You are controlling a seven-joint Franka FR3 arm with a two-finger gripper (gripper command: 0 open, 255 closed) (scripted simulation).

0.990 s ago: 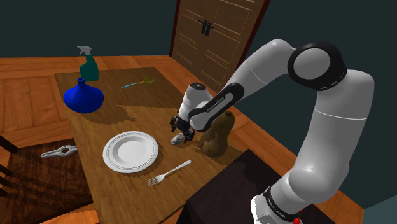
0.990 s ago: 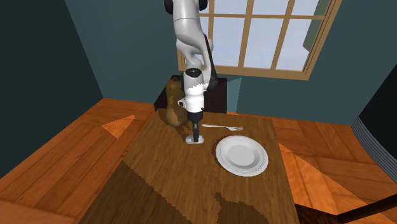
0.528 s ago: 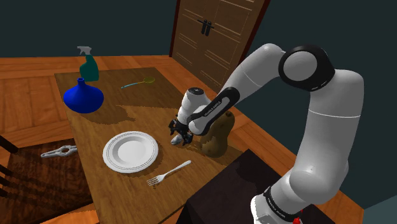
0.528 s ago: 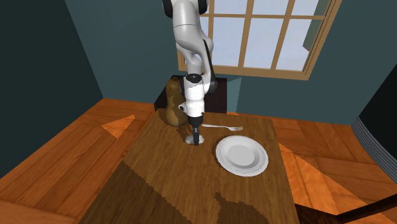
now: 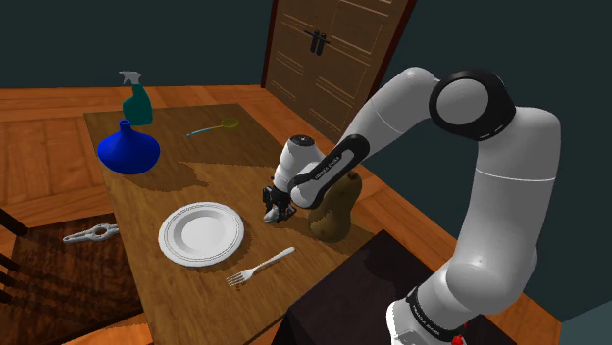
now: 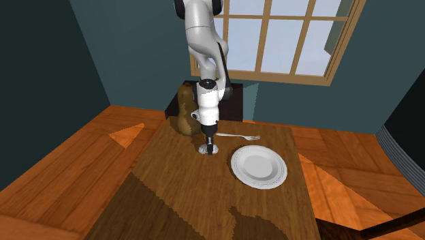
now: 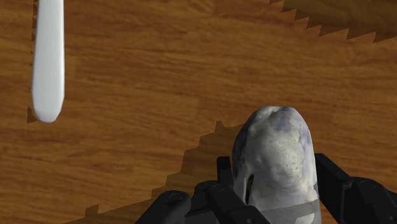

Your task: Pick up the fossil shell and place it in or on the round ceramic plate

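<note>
Black two-finger pincer (image 7: pixel 280 194) clenched on mottled grey-white fossil shell (image 7: pixel 275 149); shell between fingers, down at brown wooden table (image 5: pixel 196 172). Brown gourd-shaped object (image 5: pixel 335 214) just beside. White fork (image 5: pixel 260 267) near. Bare tabletop between shell and round white plate (image 5: pixel 169 237); plate near table edge.

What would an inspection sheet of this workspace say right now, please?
Surface: wooden table, partly shadowed.
Job's things: shell on the table beside a brown gourd; white plate empty.
Clutter: fork, blue vase, spray bottle, green-handled utensil; grey tool on the chair seat.
Grippers: gripper down at the table, fingers against both sides of the shell.
Cables: nothing seen.
Surroundings: panelled door, window, dark teal walls.
</note>
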